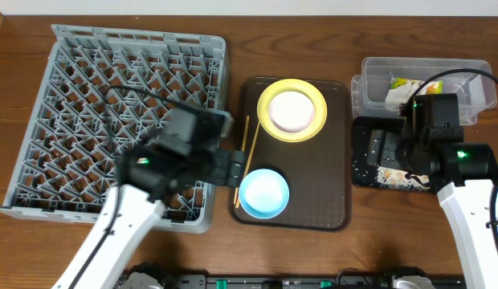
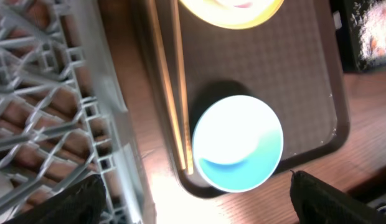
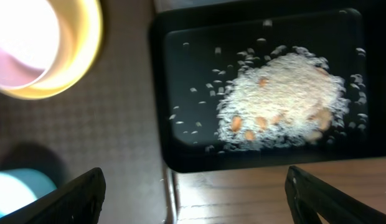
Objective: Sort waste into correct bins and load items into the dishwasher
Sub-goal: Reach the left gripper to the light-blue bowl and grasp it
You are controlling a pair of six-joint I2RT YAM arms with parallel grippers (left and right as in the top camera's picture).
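Overhead view, supplemented by both wrist views. The pale rice-like crumbs (image 1: 393,178) lie heaped in the black tray (image 1: 360,132), which sits at 3 o'clock on the desk (image 1: 24,249). At this tray's 12 o'clock, just beside it, stands the clear tub (image 1: 377,66), holding the green-yellow wrapper (image 1: 406,82) and the white tissue (image 1: 395,97). The right gripper (image 3: 194,193) hangs over the black tray. Its jaws are released, set wide apart, with nothing between them.

At 9 o'clock of the black tray lies the brown serving tray (image 1: 329,185). On it, the yellow-green plate (image 1: 267,120) occupies the 12 o'clock end and carries a white bowl (image 1: 291,111). The light blue bowl (image 1: 263,193) stands upright at the 7 o'clock corner. The wooden chopsticks (image 1: 244,156) lie side by side along the serving tray's 9 o'clock edge.

The left gripper (image 2: 196,193) hangs over the blue bowl and the nearer ends of the chopsticks, jaws released and grasping nothing. The grey dish rack (image 1: 88,104) fills the desk's 9 o'clock side, just beside the serving tray, and the left arm crosses its 5 o'clock corner.
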